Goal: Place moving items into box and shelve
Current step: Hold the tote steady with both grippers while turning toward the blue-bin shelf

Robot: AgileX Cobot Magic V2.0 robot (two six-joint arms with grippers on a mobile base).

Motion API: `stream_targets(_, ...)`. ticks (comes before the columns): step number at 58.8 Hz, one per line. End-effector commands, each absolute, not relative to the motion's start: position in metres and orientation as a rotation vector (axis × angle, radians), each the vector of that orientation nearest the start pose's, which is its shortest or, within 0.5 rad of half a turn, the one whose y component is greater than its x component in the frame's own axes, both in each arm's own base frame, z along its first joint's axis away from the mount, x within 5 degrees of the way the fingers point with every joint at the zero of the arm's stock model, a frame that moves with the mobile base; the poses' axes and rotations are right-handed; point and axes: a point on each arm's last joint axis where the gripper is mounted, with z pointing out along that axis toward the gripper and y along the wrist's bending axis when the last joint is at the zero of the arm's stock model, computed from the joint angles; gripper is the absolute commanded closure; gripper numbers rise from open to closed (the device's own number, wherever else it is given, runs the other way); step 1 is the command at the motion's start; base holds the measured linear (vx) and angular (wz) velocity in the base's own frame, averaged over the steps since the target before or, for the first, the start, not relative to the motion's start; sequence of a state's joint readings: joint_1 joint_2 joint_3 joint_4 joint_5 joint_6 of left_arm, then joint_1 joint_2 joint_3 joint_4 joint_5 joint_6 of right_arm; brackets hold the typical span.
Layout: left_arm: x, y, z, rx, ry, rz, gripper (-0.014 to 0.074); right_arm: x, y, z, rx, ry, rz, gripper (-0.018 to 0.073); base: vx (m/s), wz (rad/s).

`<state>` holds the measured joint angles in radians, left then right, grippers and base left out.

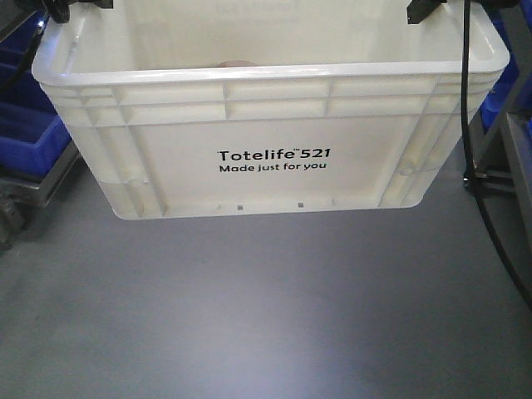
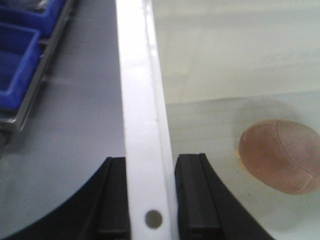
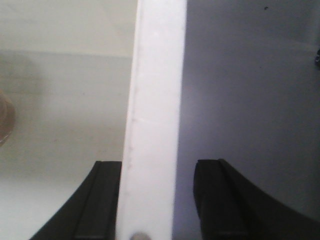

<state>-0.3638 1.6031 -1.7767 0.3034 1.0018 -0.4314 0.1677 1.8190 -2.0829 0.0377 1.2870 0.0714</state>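
Note:
The white ribbed box [image 1: 274, 158] with black "Totelife 521" print fills the upper half of the front view. A pinkish-brown rounded moving item [image 2: 280, 155] lies on the box floor; its top just shows over the near rim [image 1: 237, 62], and a sliver shows at the frame edge [image 3: 4, 120]. My left gripper [image 2: 150, 200] is shut on the box's left rim [image 2: 142, 100], with both black pads against it. My right gripper [image 3: 160, 200] straddles the right rim [image 3: 155, 100]: the inner finger [image 3: 102, 200] touches it, while grey surface shows between the rim and the outer finger [image 3: 220, 200].
Blue plastic bins [image 1: 25, 133] sit on a metal rack at the left [image 2: 20, 50]. More blue shows at the right [image 1: 507, 83]. A black cable [image 1: 470, 125] hangs past the box's right corner. Grey surface [image 1: 266, 316] spreads in front of the box.

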Motion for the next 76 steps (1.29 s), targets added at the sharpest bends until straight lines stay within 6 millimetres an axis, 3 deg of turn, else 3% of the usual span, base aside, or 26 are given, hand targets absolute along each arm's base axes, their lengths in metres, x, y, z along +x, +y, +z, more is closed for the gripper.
stream_targets(1, 0.3226, -0.0980, 0.4727, 0.011, 2.044, -0.062, 0.0594, 0.3605, 0.0595, 0.4574, -0.080, 2.402, 0.129, 0.0564, 0.36, -0.51)
stream_targets(33, 0.3227, -0.0981, 0.4729, 0.012, 2.042, -0.063, 0.0594, 0.3605, 0.0595, 0.4574, -0.080, 2.402, 0.129, 0.0564, 0.41, -0.35)
stream_targets(76, 0.3226, -0.0980, 0.4727, 0.011, 2.044, -0.062, 0.0594, 0.3604, 0.0595, 0.4574, -0.080, 2.402, 0.129, 0.0564, 0.48, -0.07)
